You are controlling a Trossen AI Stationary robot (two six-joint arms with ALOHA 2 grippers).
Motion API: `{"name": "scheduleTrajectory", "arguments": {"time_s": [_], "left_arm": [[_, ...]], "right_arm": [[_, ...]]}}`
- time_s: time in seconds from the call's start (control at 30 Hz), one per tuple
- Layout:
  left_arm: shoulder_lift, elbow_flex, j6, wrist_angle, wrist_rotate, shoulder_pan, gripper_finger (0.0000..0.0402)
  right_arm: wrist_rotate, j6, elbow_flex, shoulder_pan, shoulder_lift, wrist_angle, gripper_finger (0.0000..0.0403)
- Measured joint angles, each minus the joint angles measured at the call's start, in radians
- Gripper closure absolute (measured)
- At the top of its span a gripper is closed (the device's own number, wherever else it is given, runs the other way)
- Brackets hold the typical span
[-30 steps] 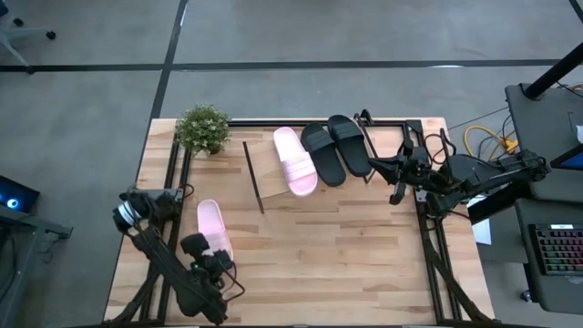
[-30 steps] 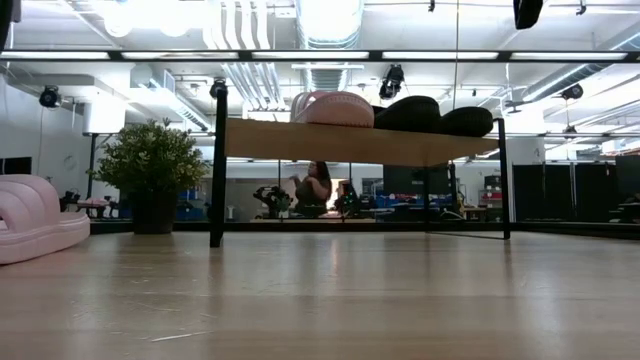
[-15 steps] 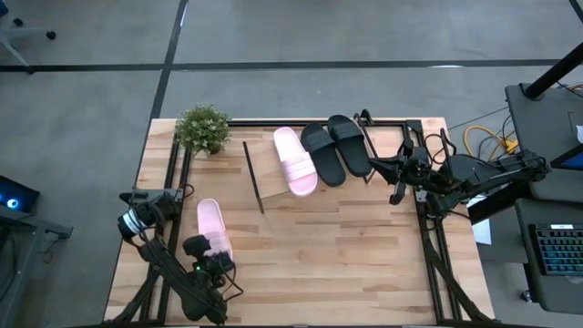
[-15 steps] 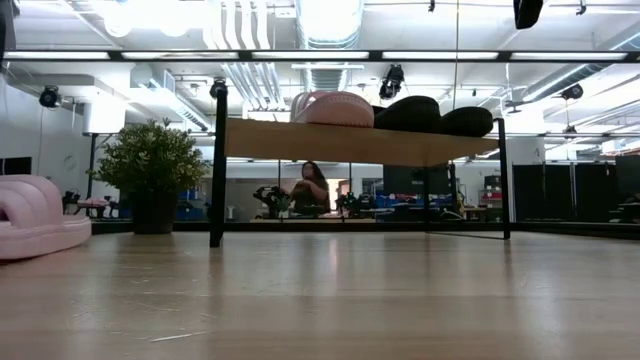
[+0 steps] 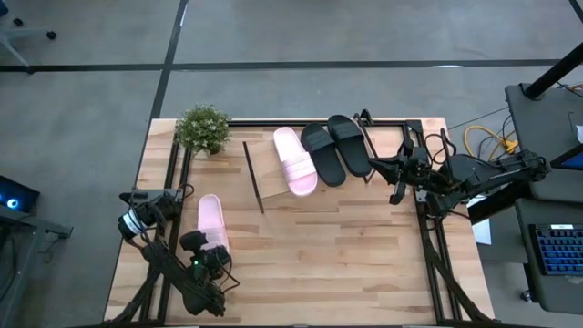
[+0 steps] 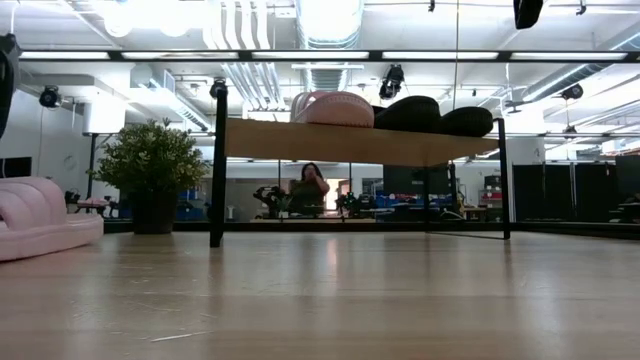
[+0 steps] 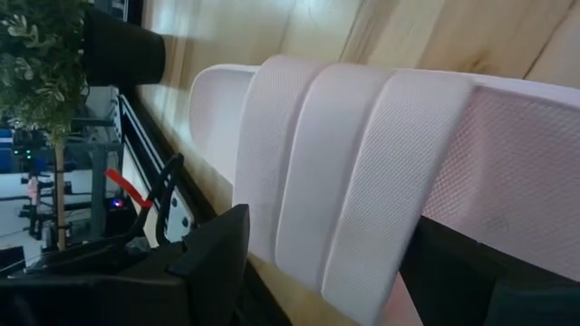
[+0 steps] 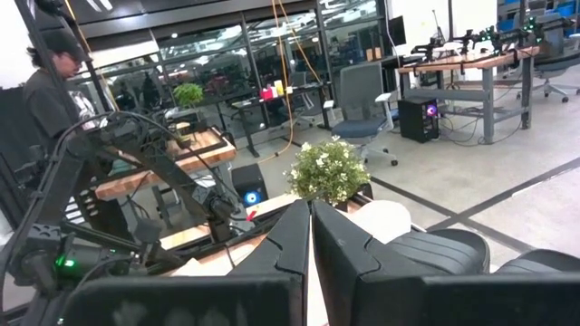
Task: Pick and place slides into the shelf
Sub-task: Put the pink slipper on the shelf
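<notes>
Three slides already sit on the shelf at the far middle: one pink, two black. The last pink slide lies on the table near the left edge. Your left gripper straddles its strap, fingers spread wide on either side, not yet clamped. Right gripper waits pressed shut at the right, beside the shelf. Risk: the strap is soft and the sole long, so a shallow bite could let the slide swing or slip during the lift. The potted plant stands close to the carry path.
</notes>
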State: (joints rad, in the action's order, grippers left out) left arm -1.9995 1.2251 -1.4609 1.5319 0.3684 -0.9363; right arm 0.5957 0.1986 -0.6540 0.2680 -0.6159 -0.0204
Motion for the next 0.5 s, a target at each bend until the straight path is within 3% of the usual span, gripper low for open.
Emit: {"name": "scheduleTrajectory", "arguments": {"time_s": [0.4, 0.5], "left_arm": [[0.000, -0.039, -0.068, -0.002, -0.002, 0.002, 0.0157], [0.000, -0.035, -0.079, -0.001, -0.002, 0.003, 0.0176]], "right_arm": [[0.000, 0.003, 0.000, 0.000, 0.000, 0.000, 0.0394], [0.000, 0.003, 0.000, 0.000, 0.000, 0.001, 0.0394]]}}
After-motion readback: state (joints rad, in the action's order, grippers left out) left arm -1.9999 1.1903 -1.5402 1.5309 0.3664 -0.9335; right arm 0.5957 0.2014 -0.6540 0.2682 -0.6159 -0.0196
